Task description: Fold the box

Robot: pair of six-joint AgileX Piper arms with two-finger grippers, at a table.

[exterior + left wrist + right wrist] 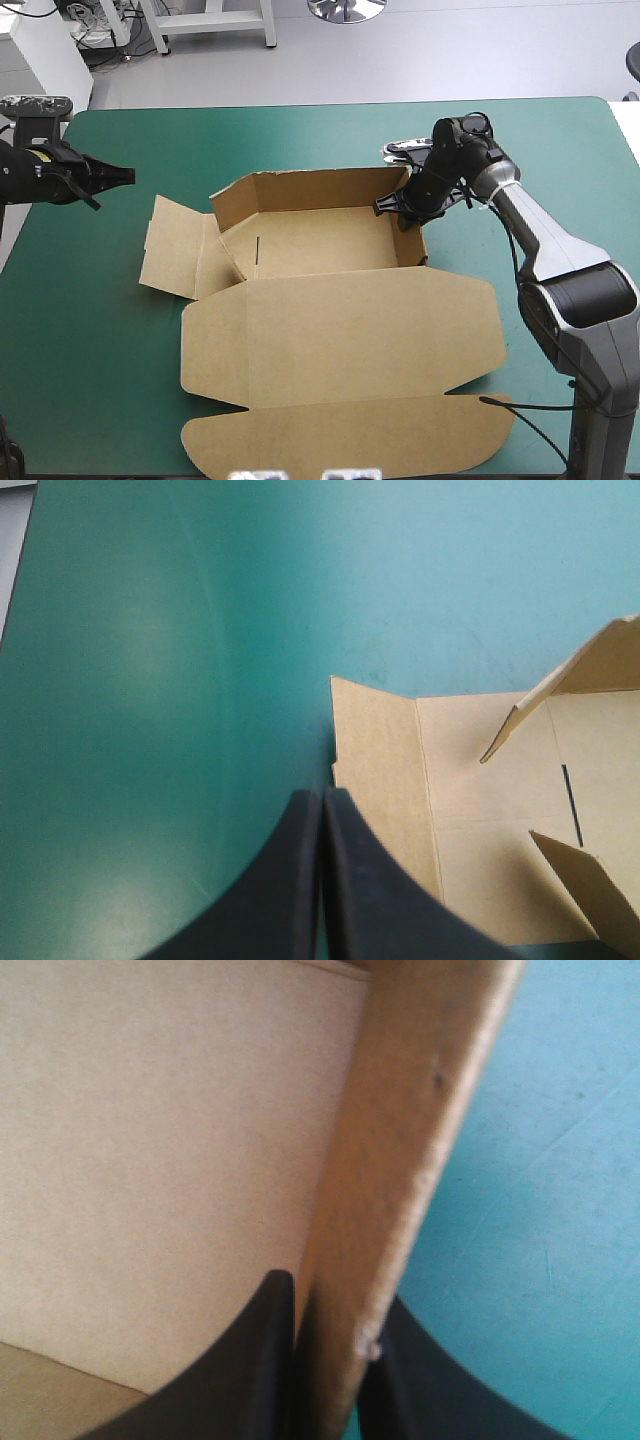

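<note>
The brown box (320, 245) lies mid-table as an open tray. Its back wall (300, 190) and right wall (412, 235) stand raised, and the lid (340, 340) is flat toward the table's front. The left side flap (175, 250) lies flat on the cover. My right gripper (405, 205) is closing on the top edge of the right wall (400, 1160), one finger inside the tray and one outside (325, 1310). My left gripper (128, 176) hovers shut near the table's left edge, apart from the box. In its own view the shut fingers (322, 805) point at the left flap (380, 750).
The lid's rounded front flap (350, 435) reaches close to the table's front edge. Teal-green cover (90, 330) stretches wide left of the box, and a broad band of cover (250, 135) lies beyond the back wall.
</note>
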